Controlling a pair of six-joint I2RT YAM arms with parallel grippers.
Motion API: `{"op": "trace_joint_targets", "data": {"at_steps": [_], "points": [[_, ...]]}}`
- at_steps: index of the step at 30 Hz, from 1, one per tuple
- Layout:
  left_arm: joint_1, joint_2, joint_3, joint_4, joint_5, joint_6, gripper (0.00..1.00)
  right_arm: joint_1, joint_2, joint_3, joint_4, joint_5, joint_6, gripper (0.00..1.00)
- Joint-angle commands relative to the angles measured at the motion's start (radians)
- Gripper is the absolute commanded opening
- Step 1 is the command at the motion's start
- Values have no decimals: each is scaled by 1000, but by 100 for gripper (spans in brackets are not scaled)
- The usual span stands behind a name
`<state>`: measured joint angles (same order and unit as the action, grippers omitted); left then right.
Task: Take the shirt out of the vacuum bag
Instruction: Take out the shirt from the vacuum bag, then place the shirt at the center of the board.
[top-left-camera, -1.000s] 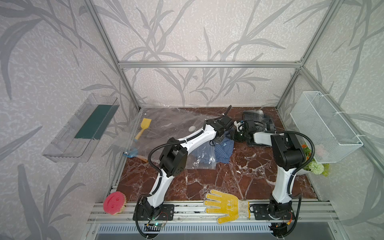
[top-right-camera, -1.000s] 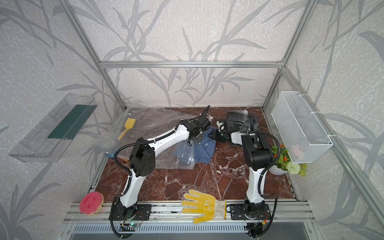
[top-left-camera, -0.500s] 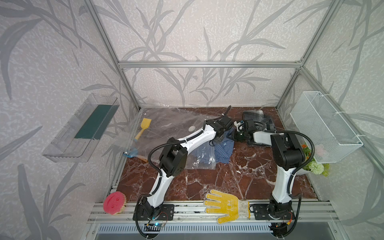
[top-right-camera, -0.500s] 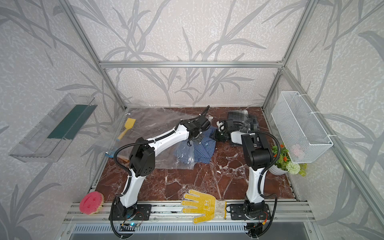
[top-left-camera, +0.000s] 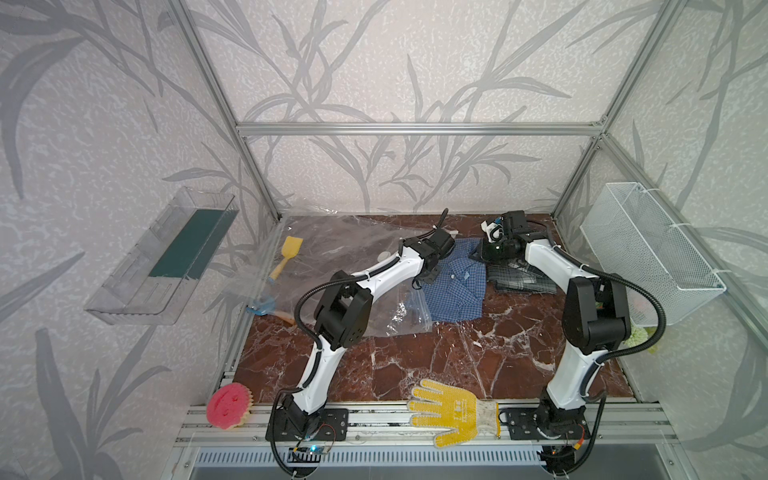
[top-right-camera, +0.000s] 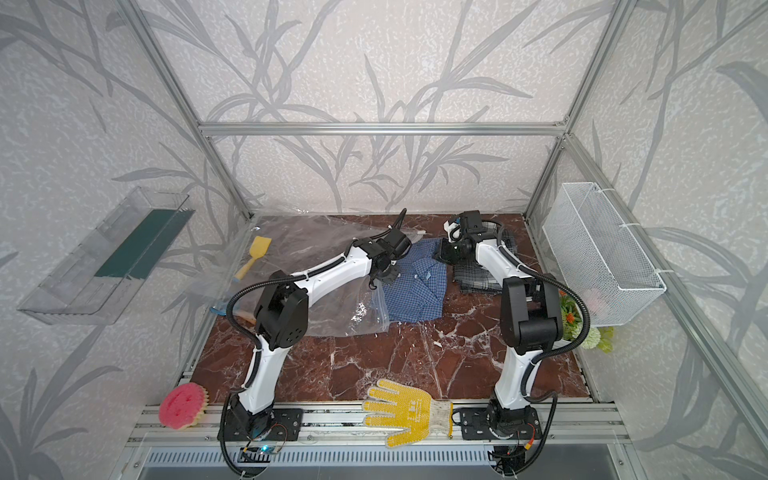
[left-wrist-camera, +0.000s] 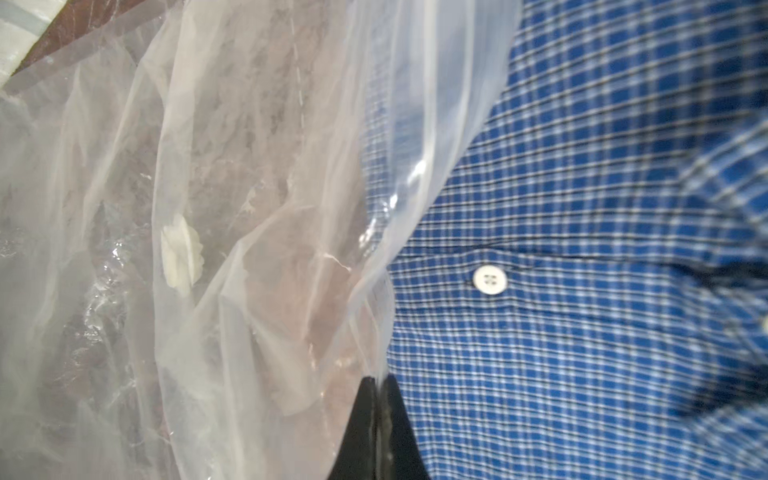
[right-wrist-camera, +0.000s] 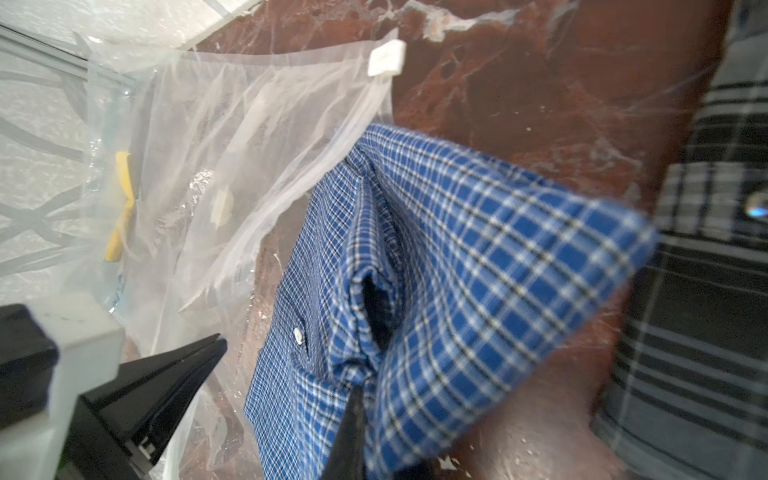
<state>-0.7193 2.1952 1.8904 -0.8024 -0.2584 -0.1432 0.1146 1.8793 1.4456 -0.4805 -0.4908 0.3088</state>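
Observation:
The vacuum bag (top-left-camera: 353, 249) (top-right-camera: 316, 249) lies crinkled at the back left of the marble table, its white valve (left-wrist-camera: 180, 255) in the middle and its white slider (right-wrist-camera: 386, 58) at the zip edge. The blue checked shirt (top-left-camera: 457, 286) (top-right-camera: 415, 291) lies mostly outside the bag's mouth; a strip of plastic (left-wrist-camera: 415, 124) still overlaps its edge. My left gripper (top-left-camera: 430, 276) (left-wrist-camera: 376, 380) is shut on the bag's open edge. My right gripper (top-left-camera: 478, 254) (right-wrist-camera: 365, 395) is shut on a raised fold of the shirt (right-wrist-camera: 457, 249); one finger is hidden under cloth.
A grey plaid garment (top-left-camera: 519, 278) lies under the right arm. A yellow spatula (top-left-camera: 286, 253) sits beneath the bag at the left. A yellow glove (top-left-camera: 449, 411) and pink sponge (top-left-camera: 228, 405) lie at the front rail. A wire basket (top-left-camera: 648, 249) hangs on the right wall.
The right gripper has closed on the shirt's fold. It has also risen, while the left arm has stayed almost where it was.

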Motion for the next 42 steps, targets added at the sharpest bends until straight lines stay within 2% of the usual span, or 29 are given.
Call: {"op": "trace_joint_targets", "data": {"at_steps": [1,5,15,30,39,42], "points": [[6,-9,-2,12,2,-18,0,-26,-13,95,-153,10,-61,0],[12,-4,7,13,5,-13,0,-65,23,213,-269,24,-102,0],[21,11,23,3,16,-1,0,-153,184,530,-483,-56,-184,0],[37,-11,-48,25,10,-21,0,-224,210,610,-442,-28,-137,0],[50,-13,-62,25,8,-24,0,-269,340,849,-551,-34,-156,0],[54,-10,-60,19,10,-23,0,-282,423,976,-628,-14,-196,0]]}}
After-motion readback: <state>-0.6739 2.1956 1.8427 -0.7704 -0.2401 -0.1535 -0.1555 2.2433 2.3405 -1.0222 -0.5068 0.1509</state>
